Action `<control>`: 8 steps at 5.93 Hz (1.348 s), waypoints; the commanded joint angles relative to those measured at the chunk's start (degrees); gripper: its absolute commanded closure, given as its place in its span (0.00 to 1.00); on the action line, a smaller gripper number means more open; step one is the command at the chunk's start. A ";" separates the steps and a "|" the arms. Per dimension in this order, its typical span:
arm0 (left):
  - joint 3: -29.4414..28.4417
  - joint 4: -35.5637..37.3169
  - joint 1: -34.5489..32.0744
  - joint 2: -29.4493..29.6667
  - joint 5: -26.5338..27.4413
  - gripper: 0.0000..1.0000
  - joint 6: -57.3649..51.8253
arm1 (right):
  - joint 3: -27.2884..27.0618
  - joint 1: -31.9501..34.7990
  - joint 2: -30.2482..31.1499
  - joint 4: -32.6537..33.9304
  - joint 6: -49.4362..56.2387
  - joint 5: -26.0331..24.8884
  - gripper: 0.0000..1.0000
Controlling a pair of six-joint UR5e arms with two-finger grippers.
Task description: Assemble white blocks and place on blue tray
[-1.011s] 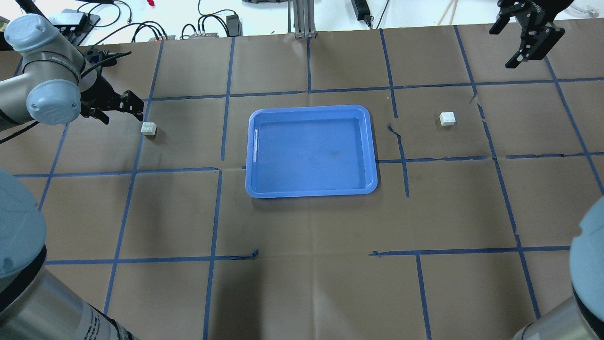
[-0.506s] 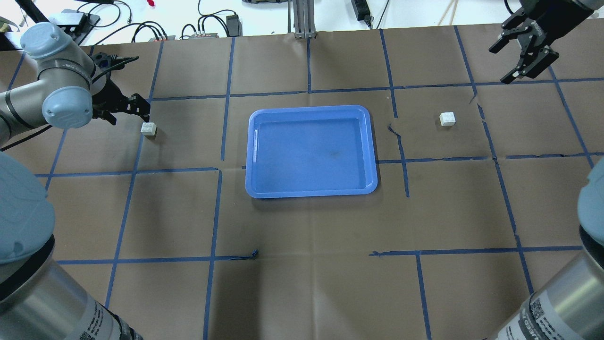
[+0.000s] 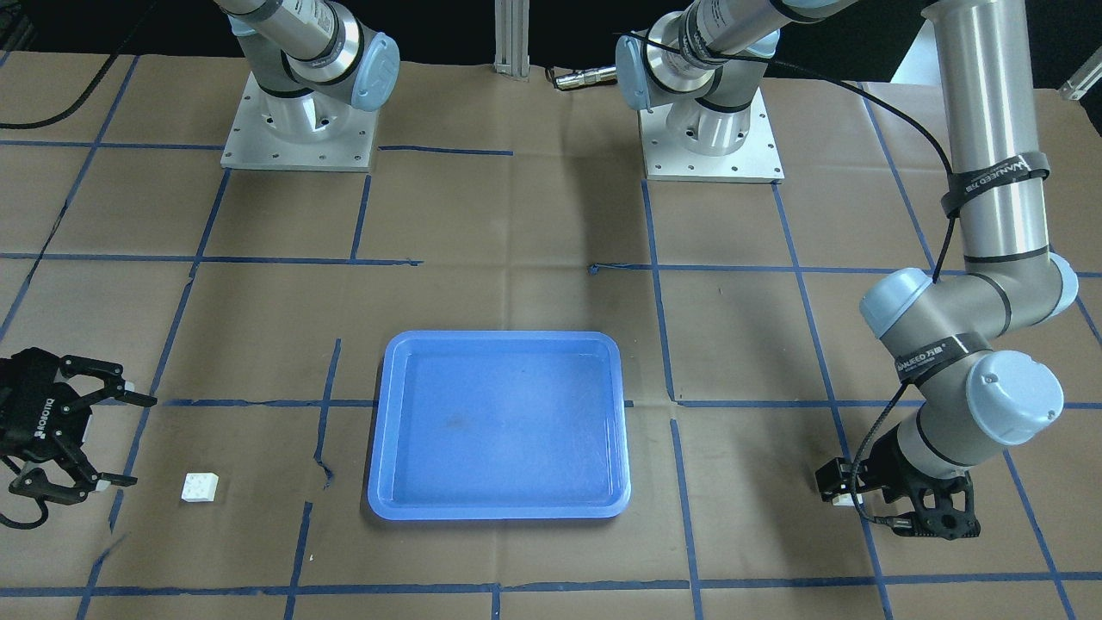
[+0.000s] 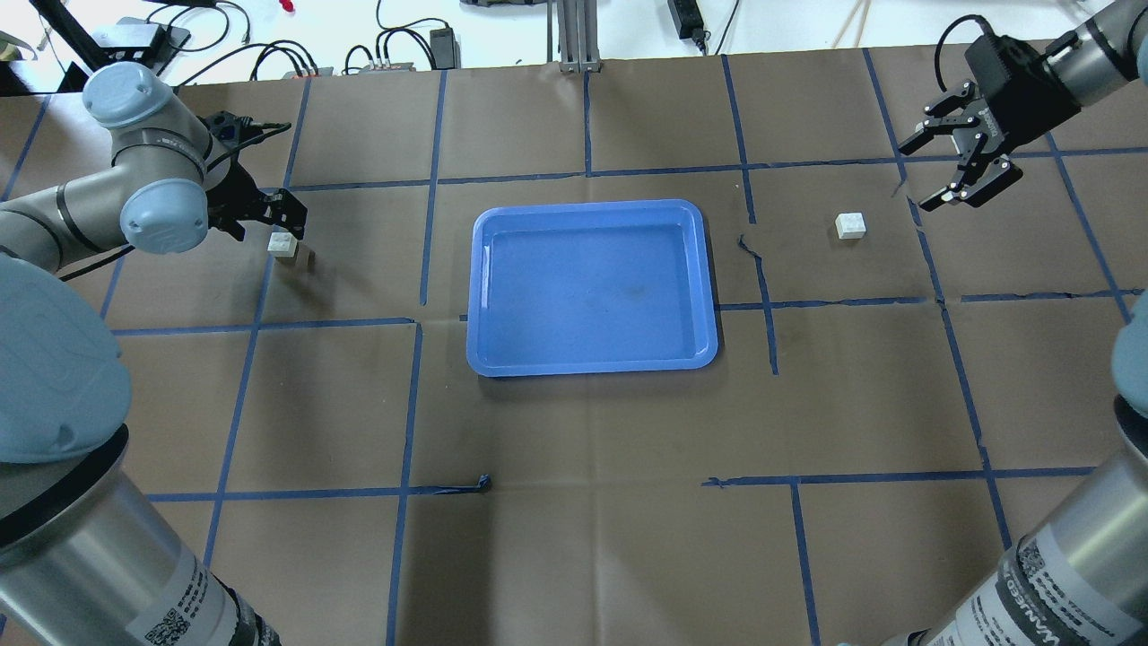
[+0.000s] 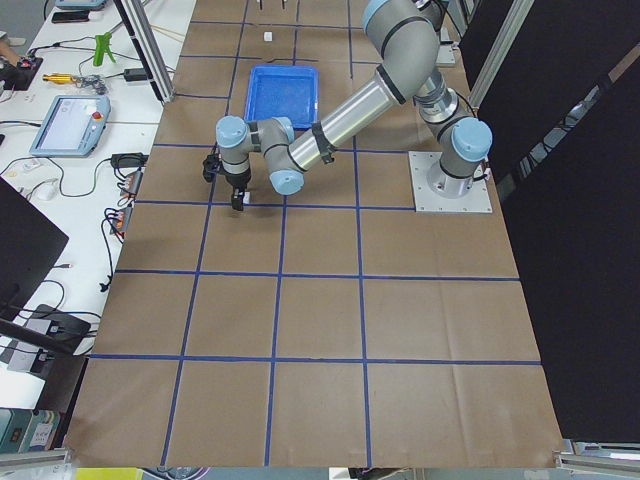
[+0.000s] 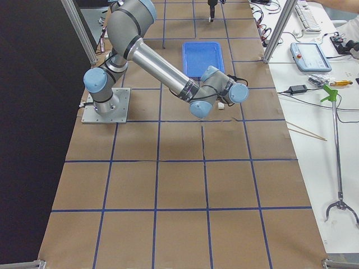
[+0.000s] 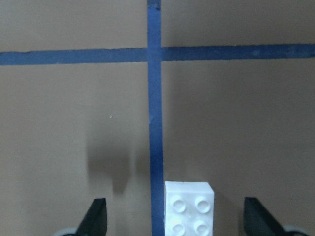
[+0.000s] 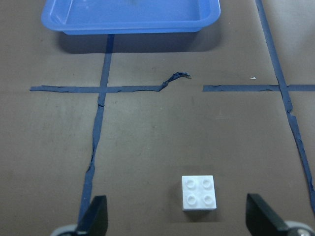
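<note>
One white block (image 4: pixel 283 244) lies on the brown table left of the blue tray (image 4: pixel 592 287). My left gripper (image 4: pixel 269 222) hovers right over it, jaws open. In the left wrist view this block (image 7: pixel 189 209) sits between the open fingertips (image 7: pixel 98 216), right of centre. The other white block (image 4: pixel 850 225) lies right of the tray. My right gripper (image 4: pixel 926 173) is open, a little beyond and to the right of it. In the right wrist view that block (image 8: pixel 199 192) lies ahead between the open fingers (image 8: pixel 96 216). The tray (image 3: pixel 499 430) is empty.
Blue tape lines form a grid on the brown paper, with torn bits (image 4: pixel 749 247) right of the tray. Cables and power bricks (image 4: pixel 386 54) lie beyond the far table edge. The arm bases (image 3: pixel 297 129) stand on the robot's side.
My left gripper has moved right, from beside the left block to over it. My right gripper has moved from the far right corner nearer to the right block. Blocks and tray stayed put.
</note>
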State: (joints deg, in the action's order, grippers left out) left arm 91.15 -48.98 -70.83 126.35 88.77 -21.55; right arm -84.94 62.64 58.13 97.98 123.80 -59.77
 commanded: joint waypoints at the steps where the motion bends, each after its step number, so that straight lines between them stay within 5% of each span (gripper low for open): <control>1: 0.00 -0.85 -0.01 -0.05 0.00 0.77 -0.33 | -2.07 -0.06 -3.35 7.82 1.26 1.92 0.00; 3: -0.26 -0.85 -0.01 -0.40 -0.17 0.92 -0.33 | -2.07 0.03 -5.04 7.75 2.15 2.82 0.00; 6: -0.45 -4.10 -9.61 -6.36 -1.85 0.92 -0.86 | -2.16 0.29 -7.51 7.75 2.15 2.82 0.00; 8: -1.23 -4.11 -19.57 -8.66 -2.11 0.97 -6.98 | -2.07 0.64 -7.51 7.66 2.15 2.82 0.22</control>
State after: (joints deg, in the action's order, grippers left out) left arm 90.17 -52.95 -86.16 118.63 86.85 -25.82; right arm -87.04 63.19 50.65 105.66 125.95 -56.95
